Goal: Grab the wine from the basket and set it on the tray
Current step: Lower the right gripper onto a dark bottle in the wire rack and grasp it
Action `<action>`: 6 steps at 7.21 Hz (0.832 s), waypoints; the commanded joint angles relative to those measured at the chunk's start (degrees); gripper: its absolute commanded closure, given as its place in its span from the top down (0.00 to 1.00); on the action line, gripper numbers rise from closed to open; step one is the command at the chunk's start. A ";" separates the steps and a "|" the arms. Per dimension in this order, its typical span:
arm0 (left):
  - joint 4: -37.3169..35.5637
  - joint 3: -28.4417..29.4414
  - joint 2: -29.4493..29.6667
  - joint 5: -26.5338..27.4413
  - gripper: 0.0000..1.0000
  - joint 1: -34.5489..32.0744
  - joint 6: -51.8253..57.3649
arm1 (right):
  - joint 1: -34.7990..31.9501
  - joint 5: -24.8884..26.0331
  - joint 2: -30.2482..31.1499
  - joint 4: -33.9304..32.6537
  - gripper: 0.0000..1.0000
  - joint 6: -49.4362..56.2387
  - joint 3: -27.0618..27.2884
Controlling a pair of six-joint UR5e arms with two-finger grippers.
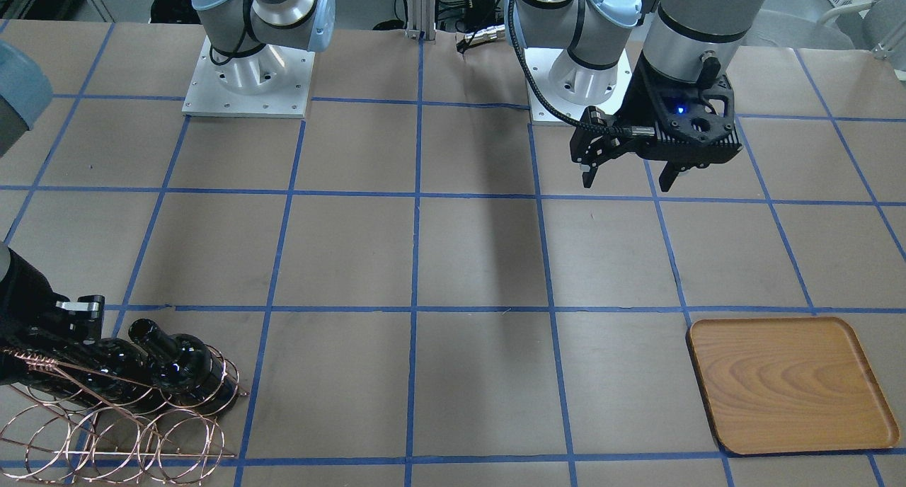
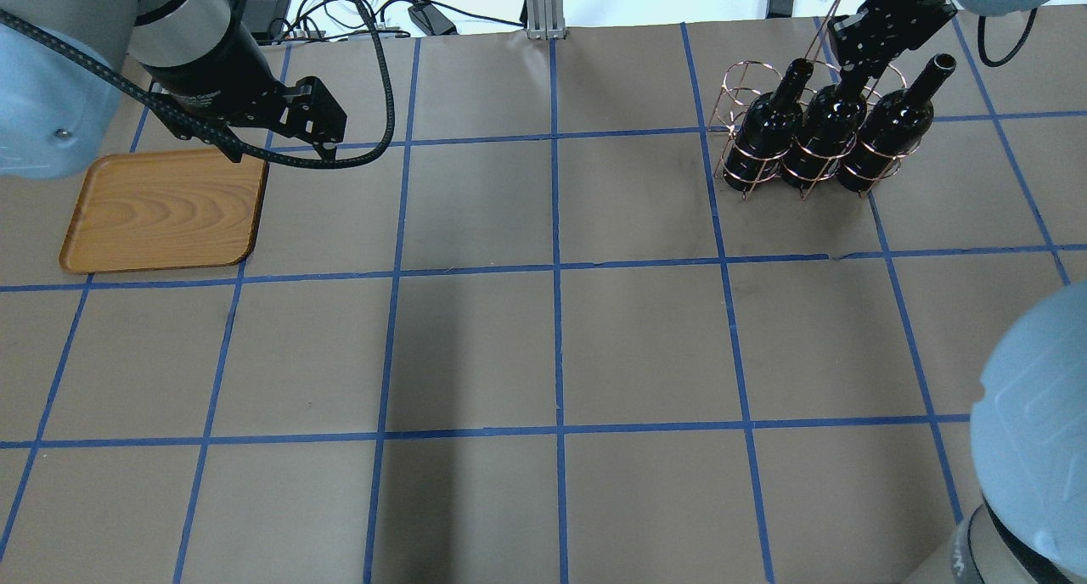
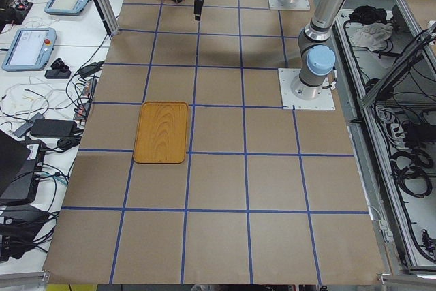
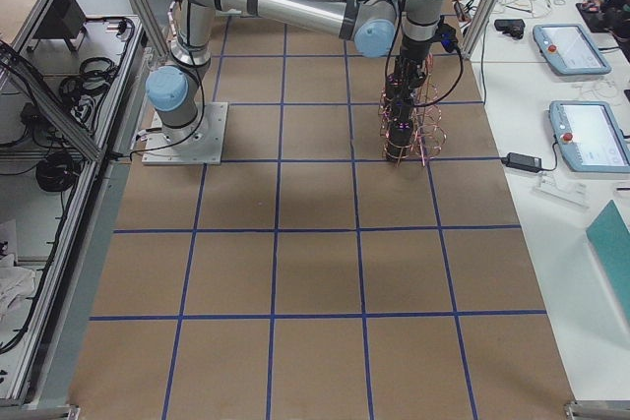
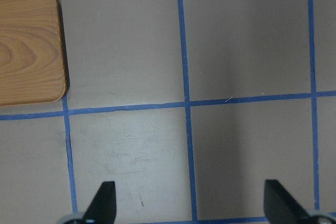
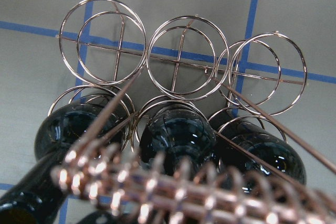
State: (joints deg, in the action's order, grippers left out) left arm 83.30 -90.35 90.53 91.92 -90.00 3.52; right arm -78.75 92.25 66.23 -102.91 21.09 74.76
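basket (image 6: 178, 62) holds three wine (image 2: 828, 130), seemingly upright

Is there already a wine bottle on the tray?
No: in the overhead view the tray lies bare, while all three wine bottles stand in the basket.

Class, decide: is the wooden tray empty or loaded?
Empty: the tray shows only bare wood grain; all three bottles stand in the basket.

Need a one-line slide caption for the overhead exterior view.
Right gripper at the middle wine bottle in the basket; left gripper open near the bare tray.
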 commanded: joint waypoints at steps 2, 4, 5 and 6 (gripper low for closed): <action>-0.07 0.00 0.09 -0.08 1.00 0.00 0.00 | 0.00 0.03 2.40 0.70 0.04 -0.43 -0.23; -0.24 0.00 0.09 0.01 1.00 0.35 0.00 | 0.00 -0.58 6.43 4.01 0.04 -0.88 -0.67; -0.07 0.09 -0.43 0.18 1.00 0.61 0.00 | 0.00 -0.58 9.33 7.43 0.04 -0.88 -0.76; -0.16 0.09 -0.35 -0.34 1.00 0.79 0.00 | 0.00 -0.50 13.19 10.86 0.04 -0.88 -0.76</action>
State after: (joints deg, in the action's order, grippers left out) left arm 83.17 -90.29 90.28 91.93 -89.47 3.52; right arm -78.75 91.75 75.08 -96.18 20.26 74.07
